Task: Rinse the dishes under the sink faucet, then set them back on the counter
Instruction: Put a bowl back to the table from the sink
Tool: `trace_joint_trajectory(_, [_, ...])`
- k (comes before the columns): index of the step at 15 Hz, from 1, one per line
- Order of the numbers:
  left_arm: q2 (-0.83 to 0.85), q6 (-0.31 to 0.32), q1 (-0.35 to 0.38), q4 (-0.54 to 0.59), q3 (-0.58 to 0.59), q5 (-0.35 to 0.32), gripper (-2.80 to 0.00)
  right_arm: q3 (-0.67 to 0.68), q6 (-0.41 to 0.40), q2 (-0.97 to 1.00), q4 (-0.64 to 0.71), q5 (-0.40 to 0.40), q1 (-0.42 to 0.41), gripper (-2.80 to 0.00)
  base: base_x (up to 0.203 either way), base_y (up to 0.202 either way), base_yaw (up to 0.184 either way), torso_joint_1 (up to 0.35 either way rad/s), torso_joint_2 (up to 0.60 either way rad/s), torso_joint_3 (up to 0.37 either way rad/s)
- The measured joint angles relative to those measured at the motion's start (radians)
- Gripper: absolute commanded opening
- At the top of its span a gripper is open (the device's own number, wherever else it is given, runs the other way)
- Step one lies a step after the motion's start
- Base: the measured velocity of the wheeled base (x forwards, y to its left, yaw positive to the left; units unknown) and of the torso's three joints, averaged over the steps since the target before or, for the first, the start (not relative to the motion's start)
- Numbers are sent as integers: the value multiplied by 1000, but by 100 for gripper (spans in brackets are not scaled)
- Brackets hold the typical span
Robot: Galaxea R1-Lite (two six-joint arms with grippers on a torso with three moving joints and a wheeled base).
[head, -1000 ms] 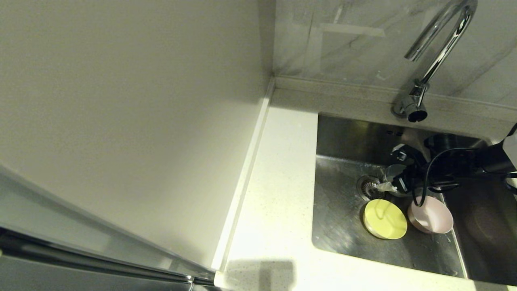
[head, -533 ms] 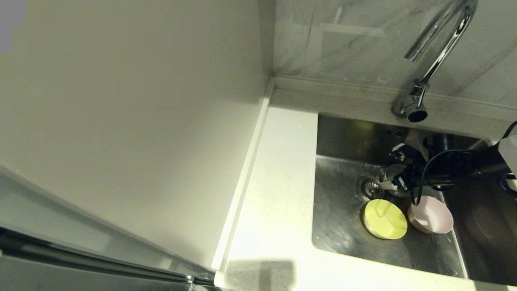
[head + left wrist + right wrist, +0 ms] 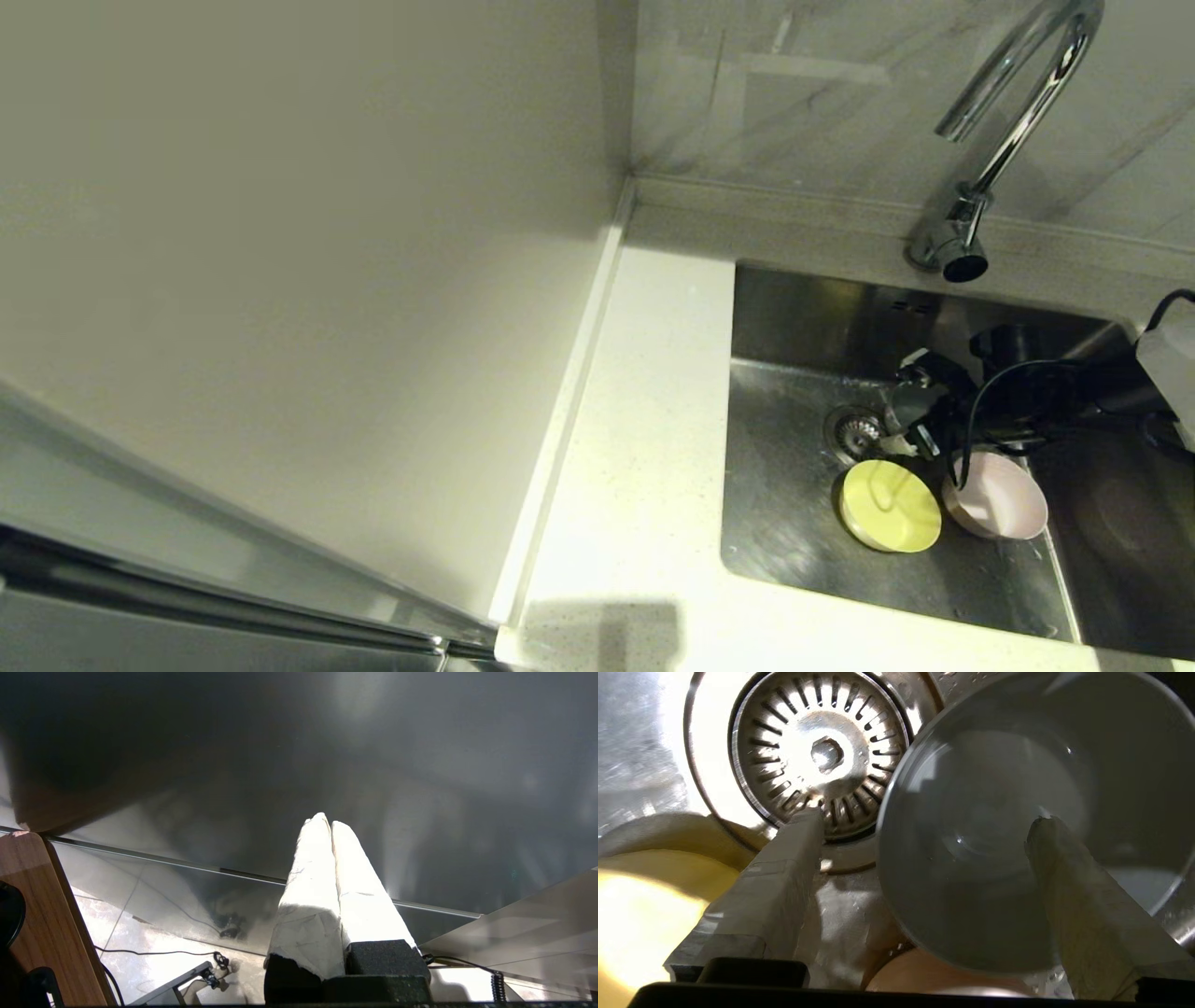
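Right wrist view: right gripper (image 3: 924, 826) low in sink (image 3: 784, 523), fingers apart, straddling rim of grey bowl (image 3: 994, 826), 1 finger inside, 1 outside toward drain (image 3: 822, 756); likely set for rim pinch before lift to faucet (image 3: 1008, 121). Yellow bowl (image 3: 892, 506), pink bowl (image 3: 999, 495) just beside gripper. Left gripper (image 3: 329, 833) parked, fingers together.

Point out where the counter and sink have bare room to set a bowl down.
Bare: the counter strip between the raised edge and the sink, and the sink floor left of the yellow bowl. Crowded: around the drain, where the open right end effector straddles the grey bowl's rim beside the pink bowl.
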Motion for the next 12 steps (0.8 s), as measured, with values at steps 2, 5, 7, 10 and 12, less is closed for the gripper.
trace_joint_trajectory(2, [0, 0, 0, 0, 0, 0, -280, -6, 0, 18, -24, -4, 0, -280, 0, 0, 0, 0, 0, 0])
trace_joint_trajectory(5, [0, 0, 0, 0, 0, 0, -280, -17, 5, 32, -40, -6, 0, -280, 0, 0, 0, 0, 0, 0])
trace_joint_trajectory(7, [0, 0, 0, 0, 0, 0, -280, -20, 9, 32, -40, -6, -1, -280, 0, 0, 0, 0, 0, 0])
trace_joint_trajectory(10, [0, 0, 0, 0, 0, 0, -280, -27, 44, 27, -40, -6, -2, -280, 0, 0, 0, 0, 0, 0])
trace_joint_trajectory(12, [0, 0, 0, 0, 0, 0, -280, -30, 84, 17, -40, -6, -2, -280, 0, 0, 0, 0, 0, 0])
